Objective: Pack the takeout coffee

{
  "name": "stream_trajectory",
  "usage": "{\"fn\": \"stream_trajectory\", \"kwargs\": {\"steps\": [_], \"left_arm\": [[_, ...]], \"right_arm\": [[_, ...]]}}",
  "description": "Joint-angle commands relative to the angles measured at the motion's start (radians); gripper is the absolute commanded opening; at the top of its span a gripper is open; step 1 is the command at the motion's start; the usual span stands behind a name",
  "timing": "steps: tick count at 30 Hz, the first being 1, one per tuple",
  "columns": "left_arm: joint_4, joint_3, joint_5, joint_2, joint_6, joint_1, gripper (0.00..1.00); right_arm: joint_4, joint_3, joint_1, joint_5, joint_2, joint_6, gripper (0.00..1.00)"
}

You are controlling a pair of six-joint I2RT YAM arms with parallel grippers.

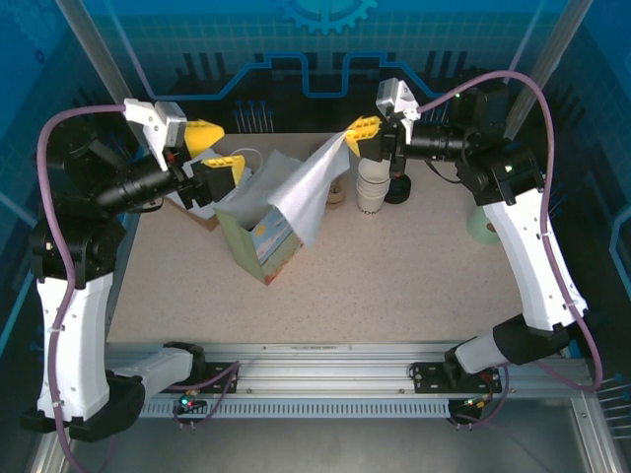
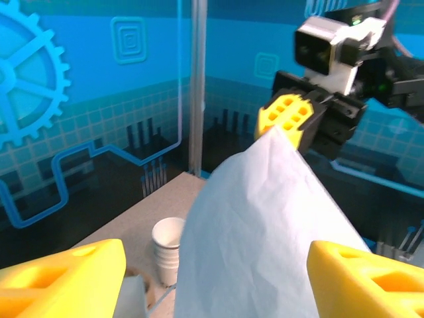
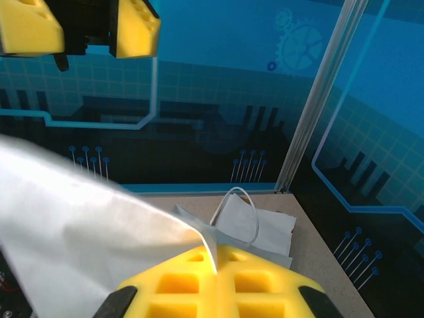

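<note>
On the left, your left gripper moves with its fingers apart, just beside the green bag. Take the bag's left rim there, while the right gripper, closed on the white paper, holds it up. Past the white cups, that dark shape is probably a stack of black lids. The arm half covers it, and the bag's inside is hidden.
</note>
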Motion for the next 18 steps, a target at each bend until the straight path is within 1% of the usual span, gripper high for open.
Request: {"fn": "stream_trajectory", "kwargs": {"steps": [1, 3, 5, 8, 10, 12, 14, 18], "left_arm": [[0.112, -0.017, 0.119, -0.032, -0.065, -0.005, 0.75], [0.141, -0.029, 0.107, -0.025, -0.121, -0.026, 0.74], [0.119, -0.025, 0.038, -0.002, -0.127, -0.088, 0.74], [0.003, 0.038, -0.168, 0.065, -0.073, -0.235, 0.74], [-0.043, 0.078, -0.289, 0.119, -0.072, -0.319, 0.75], [-0.056, 0.101, -0.401, 0.169, -0.074, -0.402, 0.76], [-0.044, 0.105, -0.487, 0.203, -0.091, -0.468, 0.77], [-0.003, 0.112, -0.585, 0.260, -0.121, -0.573, 0.81]], "right_arm": [[-0.036, 0.053, -0.013, 0.012, 0.016, 0.035, 0.00], [-0.035, 0.062, -0.013, 0.013, 0.025, 0.059, 0.00], [-0.031, 0.070, -0.009, 0.019, 0.033, 0.079, 0.00], [-0.033, 0.088, 0.009, 0.064, 0.052, 0.122, 0.00], [-0.037, 0.103, 0.027, 0.116, 0.066, 0.157, 0.00], [-0.047, 0.122, 0.052, 0.209, 0.081, 0.204, 0.00], [-0.075, 0.152, 0.081, 0.302, 0.101, 0.241, 0.00], [-0.116, 0.184, 0.136, 0.483, 0.128, 0.300, 0.00]]}}
